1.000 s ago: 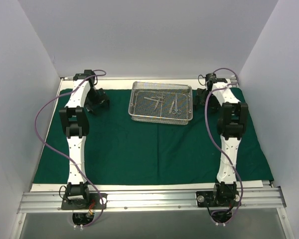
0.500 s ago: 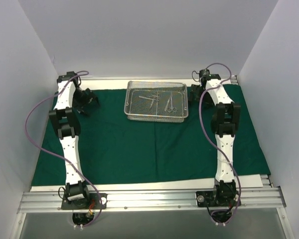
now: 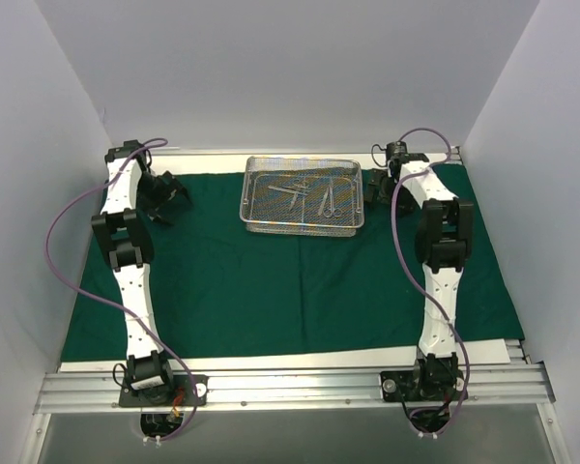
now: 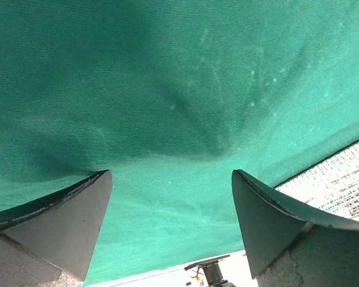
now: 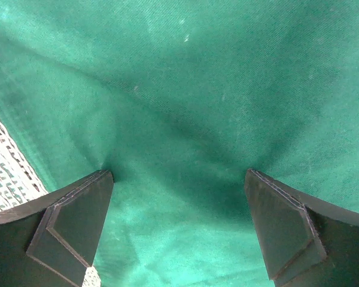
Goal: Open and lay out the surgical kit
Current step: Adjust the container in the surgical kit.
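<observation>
The dark green cloth [image 3: 271, 280] lies opened flat over most of the table, its near edge stopping short of the white table strip [image 3: 271, 362] at 6 o'clock. The wire tray [image 3: 300, 228] stands on the cloth at 12 o'clock, close to the far edge and about midway along it. Several slim metal tools [image 3: 309, 193] lie loose inside it, crossing one another; which tool is which is too small to tell.

At 3 o'clock from the tray, just beside its short wall, the right gripper [image 3: 377, 186] is down at the cloth. Its wrist camera shows both dark fingers [image 5: 287, 227] spread wide, tips on the fabric, with soft creases running between them and a corner of the tray mesh at 9 o'clock.

At 9 o'clock from the tray and well apart from it, the left gripper [image 3: 166, 195] sits near the cloth's far left corner. Its fingers [image 4: 66, 221] are also spread wide, with the cloth dimpled and folded between the tips; the tray mesh shows at 4 o'clock in that view.

Neither gripper pinches anything that can be seen.

Purple cables [image 3: 53, 251] loop off both white arms, whose bases are bolted to a metal rail [image 3: 290, 387] at 6 o'clock. Plain pale walls [image 3: 290, 68] close in the table on three sides.
</observation>
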You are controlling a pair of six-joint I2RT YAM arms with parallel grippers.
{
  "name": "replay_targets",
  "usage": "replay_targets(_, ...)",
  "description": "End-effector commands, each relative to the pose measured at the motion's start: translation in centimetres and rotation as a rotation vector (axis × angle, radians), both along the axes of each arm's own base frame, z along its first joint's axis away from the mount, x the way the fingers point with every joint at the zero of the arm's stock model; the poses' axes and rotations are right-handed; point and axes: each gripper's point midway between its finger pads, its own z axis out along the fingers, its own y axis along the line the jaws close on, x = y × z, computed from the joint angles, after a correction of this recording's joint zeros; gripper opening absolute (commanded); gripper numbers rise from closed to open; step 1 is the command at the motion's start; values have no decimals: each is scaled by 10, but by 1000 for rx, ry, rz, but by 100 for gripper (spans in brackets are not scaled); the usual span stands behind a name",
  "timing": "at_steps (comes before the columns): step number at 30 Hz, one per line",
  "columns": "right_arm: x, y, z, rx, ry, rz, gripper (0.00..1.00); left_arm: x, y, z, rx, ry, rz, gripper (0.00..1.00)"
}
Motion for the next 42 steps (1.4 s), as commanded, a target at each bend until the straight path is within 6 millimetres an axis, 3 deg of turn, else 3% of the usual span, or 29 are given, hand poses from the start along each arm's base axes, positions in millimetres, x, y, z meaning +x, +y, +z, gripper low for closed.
replay_targets(1, -66, 1, -55, 45, 251, -46, 100, 8, 15, -51, 61, -10, -55, 94)
replay_targets(9, -61, -18, -49, 27, 241, -78, 100, 17, 5, -34, 61, -68, -91, 94)
replay_targets(12, -47, -21, -34, 17, 176, -73, 100, 18, 5, -25, 90, -77, -96, 94)
replay_targets(18, 6, -36, 54, -61, -73, -67, 100, 21, 11, 19, 167, -130, -50, 94)
replay_targets(19, 10, -49, 64, -58, -98, -99, 100, 25, 15, 25, 175, -148, -16, 94)
replay_targets(22, 16, -47, 85, -31, -145, -117, 100, 29, 24, 45, 213, -205, 30, 94)
replay_targets(27, -10, -45, 97, -53, -100, -136, 100, 31, 25, 69, 223, -245, 27, 94)
replay_targets(29, -39, -42, 92, -51, -43, -136, 100, 27, 23, 70, 219, -236, 13, 94)
replay_targets(30, -48, -39, 102, -36, -56, -139, 100, 23, 22, 76, 219, -239, 7, 94)
replay_targets(31, -75, -37, 81, -33, 21, -139, 100, 13, 20, 66, 216, -202, -7, 94)
replay_targets(32, -83, -25, 79, -24, 20, -122, 100, 8, 16, 63, 210, -190, -17, 94)
replay_targets(33, -93, -20, 90, -12, -8, -116, 100, 8, 14, 72, 212, -223, -25, 94)
replay_targets(34, -104, -15, 85, 6, 3, -124, 100, 4, 11, 71, 211, -223, -33, 94)
replay_targets(35, -125, -12, 69, 9, 44, -122, 100, -10, 7, 56, 198, -178, -46, 94)
replay_targets(37, -142, -7, 71, 9, 36, -124, 100, -13, -1, 64, 189, -212, -68, 94)
replay_targets(38, -157, -8, 58, -1, 67, -126, 100, -23, -5, 56, 185, -184, -79, 94)
replay_targets(40, -169, -8, 52, -3, 73, -138, 99, -29, -13, 62, 186, -195, -109, 94)
replay_targets(42, -186, -7, 32, -2, 118, -161, 98, -38, -19, 61, 184, -181, -128, 94)
